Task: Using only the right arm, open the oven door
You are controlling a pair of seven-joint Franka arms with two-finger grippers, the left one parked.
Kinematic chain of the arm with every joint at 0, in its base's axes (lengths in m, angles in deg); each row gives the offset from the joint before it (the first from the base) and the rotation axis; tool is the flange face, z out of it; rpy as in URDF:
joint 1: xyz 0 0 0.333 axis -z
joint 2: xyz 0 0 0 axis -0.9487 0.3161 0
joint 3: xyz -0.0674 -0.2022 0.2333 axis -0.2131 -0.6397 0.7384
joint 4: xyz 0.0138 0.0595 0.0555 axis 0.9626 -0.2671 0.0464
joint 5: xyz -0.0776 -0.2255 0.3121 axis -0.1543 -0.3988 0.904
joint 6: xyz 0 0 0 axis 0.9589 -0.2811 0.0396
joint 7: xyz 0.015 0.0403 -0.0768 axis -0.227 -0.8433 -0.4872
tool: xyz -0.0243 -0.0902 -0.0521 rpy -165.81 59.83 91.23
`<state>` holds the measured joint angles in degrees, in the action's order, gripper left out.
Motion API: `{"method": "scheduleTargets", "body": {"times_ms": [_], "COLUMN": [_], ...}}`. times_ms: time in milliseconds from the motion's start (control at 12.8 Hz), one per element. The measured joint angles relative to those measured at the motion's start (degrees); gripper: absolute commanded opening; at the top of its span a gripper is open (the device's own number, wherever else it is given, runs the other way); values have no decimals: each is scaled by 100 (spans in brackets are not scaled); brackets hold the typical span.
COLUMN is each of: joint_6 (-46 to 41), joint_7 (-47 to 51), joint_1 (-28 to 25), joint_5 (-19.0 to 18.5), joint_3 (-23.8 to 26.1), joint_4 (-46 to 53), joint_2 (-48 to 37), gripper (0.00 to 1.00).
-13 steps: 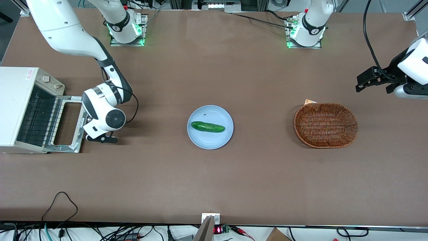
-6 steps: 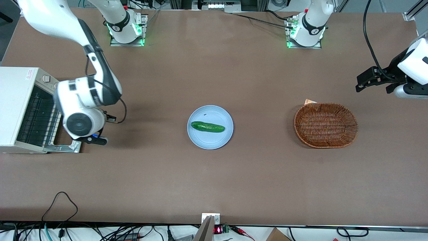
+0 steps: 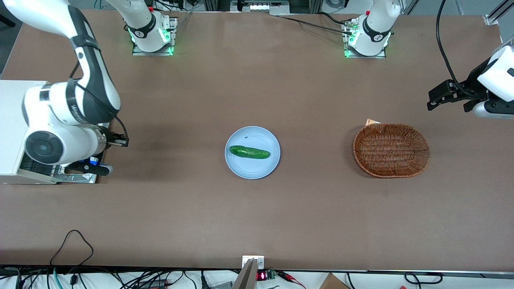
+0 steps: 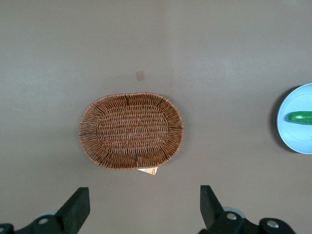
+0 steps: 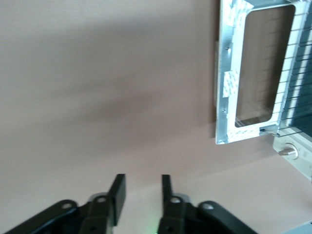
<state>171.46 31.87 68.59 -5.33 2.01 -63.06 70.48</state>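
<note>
Gripper (image 5: pixel 140 191) raised above bare table (image 3: pixel 257 216), fingers (image 5: pixel 118 189) parted by a narrow gap, nothing held between them. Positioned on right arm (image 3: pixel 60 120), which hangs over the oven (image 3: pixel 10 120) at the working arm's end of the table and hides most of it in the front view. Oven door (image 5: pixel 243 73) swung fully down, lying flat on the table in front of the oven, clear window facing up. Wire rack (image 5: pixel 297 83) visible inside the opening. Blue plate (image 3: pixel 252 166) with cucumber (image 3: pixel 249 152) near table centre. Wicker basket (image 3: pixel 390 150) toward the parked arm's end.
</note>
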Motion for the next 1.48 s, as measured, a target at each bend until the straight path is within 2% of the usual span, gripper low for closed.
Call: {"method": "scheduleTargets", "body": {"times_ms": [312,547,859,1016,1172,1328,1484], "joint_6": [-5,-1,-5,470,1432,2036,2154], "joint_7": [-428,-613,-777,-889,-1264,-1571,-1605], "joint_1": [346,507,528,262,-128,-146,-51], "joint_5": [600,830,892,894,875,873,873], "joint_3": [-10,-12,-45,-340,-645,-729,-729], "joint_4": [34,57,-42,-604,-1592,-2412,-2758], "joint_2": [-574,-987,-1499,-1889,-2476,-3021,-3311], "gripper": [99,99,99,99,99,99,99]}}
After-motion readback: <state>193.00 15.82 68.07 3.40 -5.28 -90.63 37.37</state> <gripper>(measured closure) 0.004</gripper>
